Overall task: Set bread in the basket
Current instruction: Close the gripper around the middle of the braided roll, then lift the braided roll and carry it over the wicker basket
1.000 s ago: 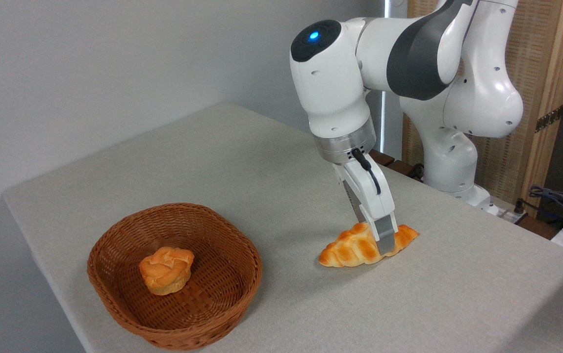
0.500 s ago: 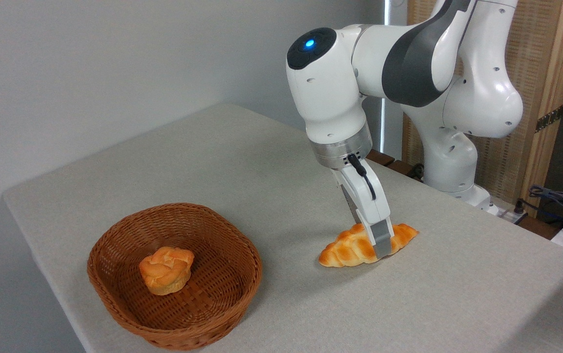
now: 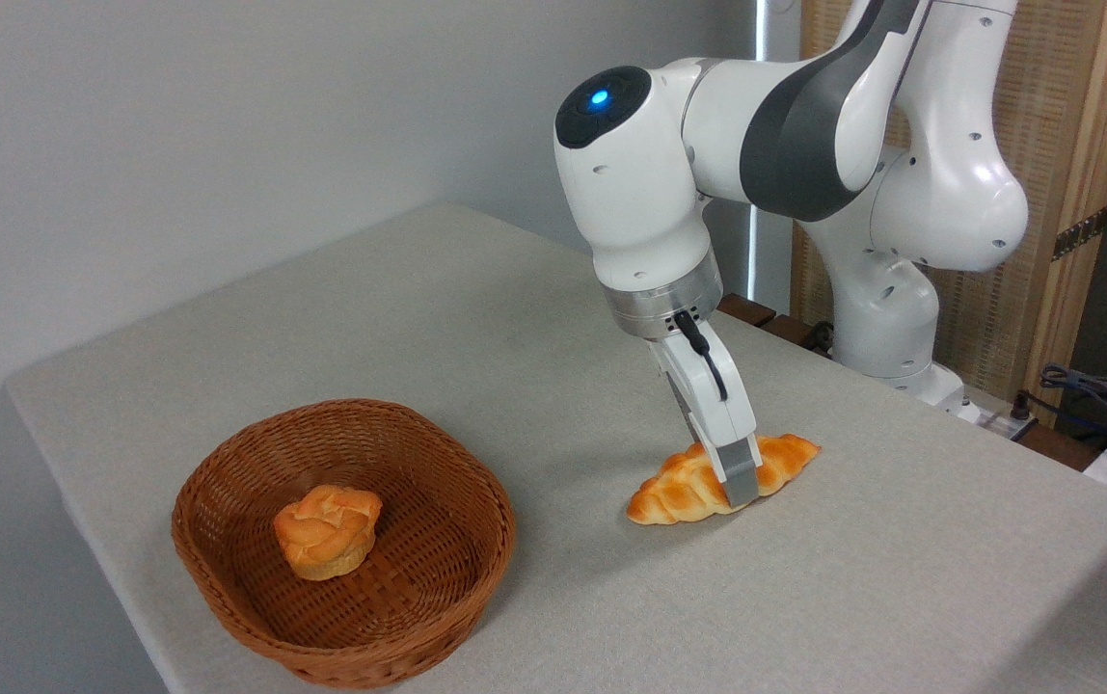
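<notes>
Camera view: gripper open wide astride the braided bread, loaf lying on the table

1. Basket sits on table, front left, w/ bun inside.
2. Bread lies on table, right of basket, well apart.
3. Gripper comes down over bread's middle; arm behind, to the right.

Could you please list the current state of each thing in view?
Long braided golden-orange bread loaf: lying on the table, outside the basket, not yet gripped by the hand.
Oval brown woven wicker basket: upright, holding the bun.
Small round puffy bun: resting inside the basket.
Hand: wide open around the loaf, starting to close.
</notes>
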`<move>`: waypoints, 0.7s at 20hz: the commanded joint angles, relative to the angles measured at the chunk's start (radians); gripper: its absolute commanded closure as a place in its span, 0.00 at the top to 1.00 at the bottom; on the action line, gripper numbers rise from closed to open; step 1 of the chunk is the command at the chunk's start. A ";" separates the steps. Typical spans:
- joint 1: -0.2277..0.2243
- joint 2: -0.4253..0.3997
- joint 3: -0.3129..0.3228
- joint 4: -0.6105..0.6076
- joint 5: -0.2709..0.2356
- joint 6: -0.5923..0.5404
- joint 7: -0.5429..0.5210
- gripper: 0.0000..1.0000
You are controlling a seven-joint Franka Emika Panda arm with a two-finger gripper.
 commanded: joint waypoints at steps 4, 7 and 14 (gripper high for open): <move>-0.016 0.004 0.003 -0.008 -0.017 0.031 0.021 0.42; -0.021 0.004 0.003 -0.005 -0.018 0.031 0.019 0.42; -0.021 0.003 0.003 0.001 -0.020 0.028 0.019 0.39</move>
